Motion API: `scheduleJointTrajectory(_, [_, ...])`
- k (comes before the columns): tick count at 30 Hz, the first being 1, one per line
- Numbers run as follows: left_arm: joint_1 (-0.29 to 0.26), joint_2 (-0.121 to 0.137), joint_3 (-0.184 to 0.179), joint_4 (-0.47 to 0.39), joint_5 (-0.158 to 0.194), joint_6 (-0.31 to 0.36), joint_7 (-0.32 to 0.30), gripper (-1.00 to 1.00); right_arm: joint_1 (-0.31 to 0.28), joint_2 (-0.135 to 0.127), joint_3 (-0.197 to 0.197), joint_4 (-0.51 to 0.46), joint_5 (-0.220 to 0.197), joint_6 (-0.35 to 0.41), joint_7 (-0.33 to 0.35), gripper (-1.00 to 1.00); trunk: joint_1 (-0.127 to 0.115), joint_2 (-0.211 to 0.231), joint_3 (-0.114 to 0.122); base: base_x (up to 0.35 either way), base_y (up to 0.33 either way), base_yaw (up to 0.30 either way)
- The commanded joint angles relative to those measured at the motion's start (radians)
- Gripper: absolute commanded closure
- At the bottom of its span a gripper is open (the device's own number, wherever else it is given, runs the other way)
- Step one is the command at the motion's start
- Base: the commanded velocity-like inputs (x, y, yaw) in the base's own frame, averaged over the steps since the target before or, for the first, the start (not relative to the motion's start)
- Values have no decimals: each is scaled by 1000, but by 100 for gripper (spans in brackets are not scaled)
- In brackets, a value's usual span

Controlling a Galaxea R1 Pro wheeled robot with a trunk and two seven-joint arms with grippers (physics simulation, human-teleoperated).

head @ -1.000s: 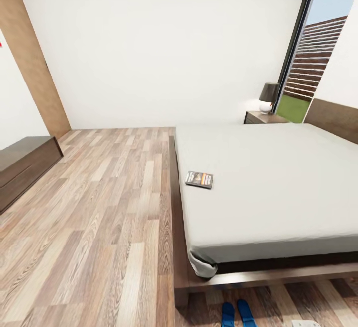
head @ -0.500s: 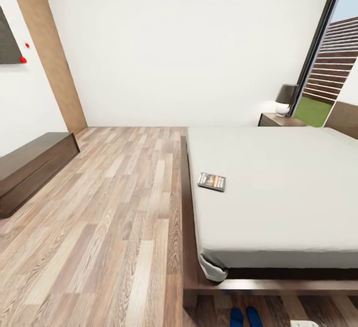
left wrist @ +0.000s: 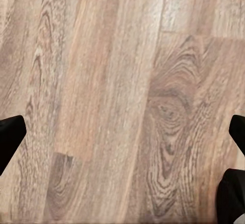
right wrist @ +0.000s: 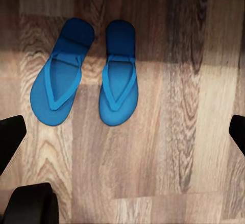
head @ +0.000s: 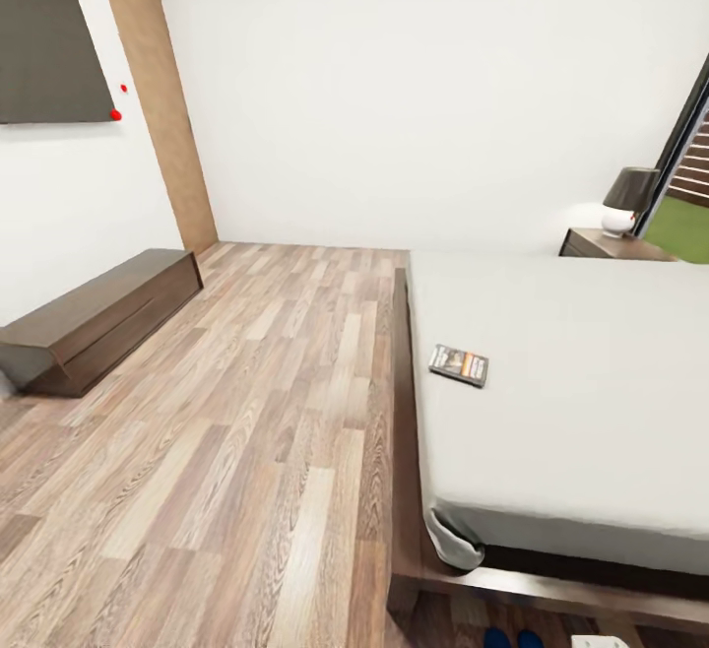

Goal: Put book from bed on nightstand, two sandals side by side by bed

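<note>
change: head view had swung left since a second ago; whole picture shifted, so camera/base turned, things did not move
book: small dark paperback with orange band [head: 459, 364] lay flat on pale-grey mattress of dark-brown platform bed [head: 591, 392], near its floor-side edge, untouched
sandals: two bright blue flip-flops [right wrist: 84, 71] side by side on wood-plank floor [head: 226, 412], nearly touching, by bed foot; heels just peeked in head view [head: 514, 638]
nightstand: dark-brown cabinet [head: 615, 245] with lamp [head: 624, 200] at far bed corner, well apart from book
left pincer: spread [left wrist: 122, 147], empty, over bare floor
right pincer: spread [right wrist: 122, 142], empty, above sandals
meaning: judged sandals likely done, book step not begun
room: wide open floor left of bed; long low dark-wood cabinet [head: 98, 318] at wall
</note>
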Motion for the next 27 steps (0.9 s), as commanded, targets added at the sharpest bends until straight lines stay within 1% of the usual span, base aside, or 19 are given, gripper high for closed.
scheduleJointTrajectory(1, [-1, 0, -8, 0, 7, -3, 2, -100, 0, 0, -9, 1, 10, -3, 1, -100, 0, 0, -2, 0, 18, 263])
scheduleJointTrajectory(11, [-1, 0, -9, 2, 6, -3, 1, -100, 0, 3, -9, 1, 10, -4, 1, -100, 0, 0, -9, 0, 111, 263])
scheduleJointTrajectory(17, [-1, 0, -9, 6, 7, -5, 0, -100, 0, 4, -8, 1, 10, -4, 1, -100, 0, 0, -13, 0, 45, 263])
scheduleJointTrajectory(27, [-1, 0, -8, 8, 7, -3, 1, -100, 0, 10, -7, 1, 11, -4, 1, -100, -38, 70, 11, 0, 9, 263])
